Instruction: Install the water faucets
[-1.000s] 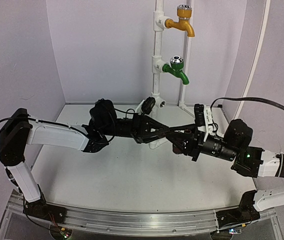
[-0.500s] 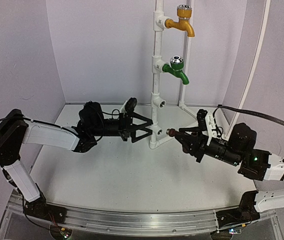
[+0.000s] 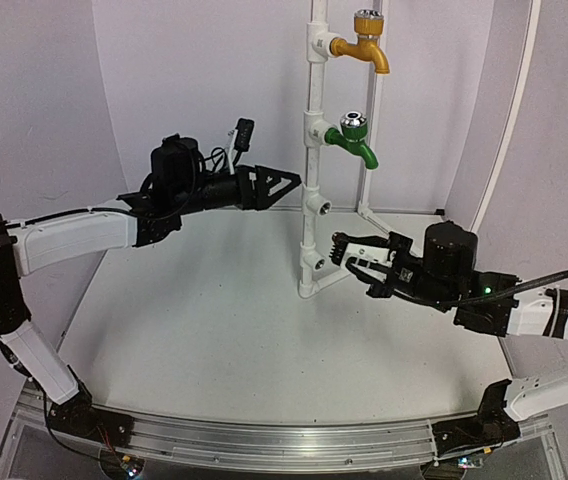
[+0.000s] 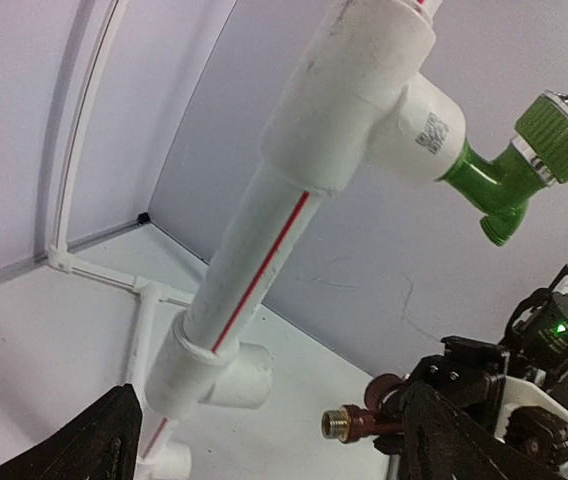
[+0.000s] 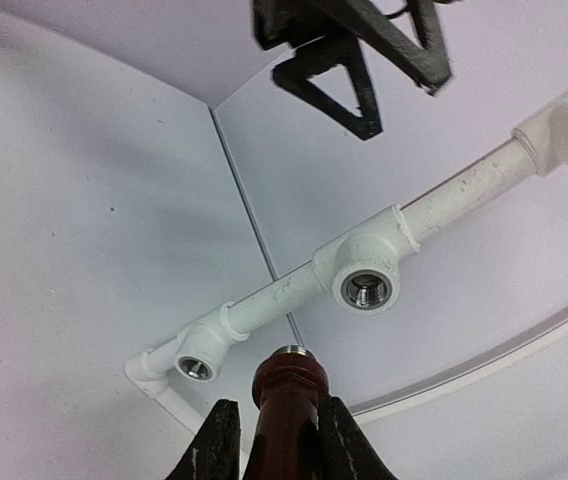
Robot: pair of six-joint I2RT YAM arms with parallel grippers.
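Comparing with a second ago, the left pincer has left the low place near the foot of the white pipe stand and gone up. It now hangs open and empty at the left of the stand, a little below the green faucet. That faucet already sits in its socket, under the yellow-orange faucet.

The right pincer has moved a little up and to the left and turned. It is closed on the dark brown faucet, whose threaded end points at the stand. The faucet is in the air above the counter, near the stand but not touching it.

The right wrist view shows two free sockets, the middle socket and the lower socket. The thread points between them, so I cannot tell which one is meant.

In my judgement only the right arm carries the work now. One faucet remains, and its thread must first be lined up straight with a socket.
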